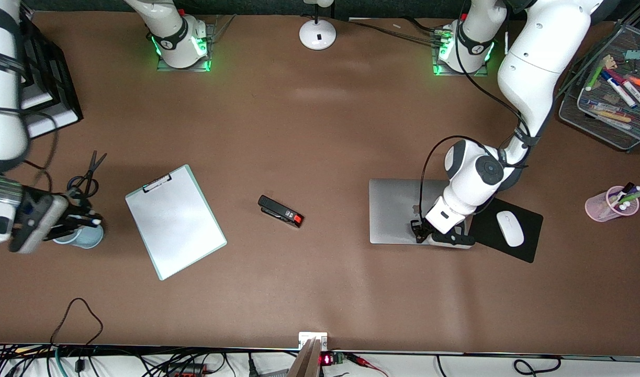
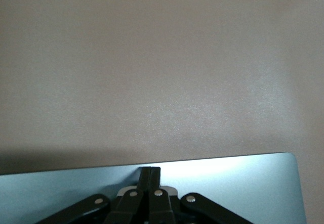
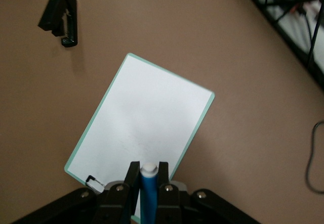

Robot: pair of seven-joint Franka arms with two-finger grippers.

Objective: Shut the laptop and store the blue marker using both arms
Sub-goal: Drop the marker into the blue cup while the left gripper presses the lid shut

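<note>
The laptop (image 1: 395,209) lies closed on the table toward the left arm's end, its silver lid (image 2: 233,183) flat. My left gripper (image 1: 418,231) is shut with nothing between its fingers, its fingertips (image 2: 150,171) resting on the lid near the edge closest to the front camera. At the right arm's end, my right gripper (image 1: 88,219) is shut on the blue marker (image 3: 149,196), whose white tip (image 3: 150,170) pokes out between the fingers. This gripper hangs over a pale blue cup (image 1: 88,238). In the right wrist view the marker points toward the clipboard (image 3: 142,128).
A white clipboard (image 1: 176,220) and a black stapler (image 1: 280,211) lie mid-table. Scissors (image 1: 87,175) lie beside the pale blue cup. A white mouse (image 1: 509,228) sits on a black pad beside the laptop. A pink pen cup (image 1: 607,205) and a mesh tray (image 1: 581,112) stand at the left arm's end.
</note>
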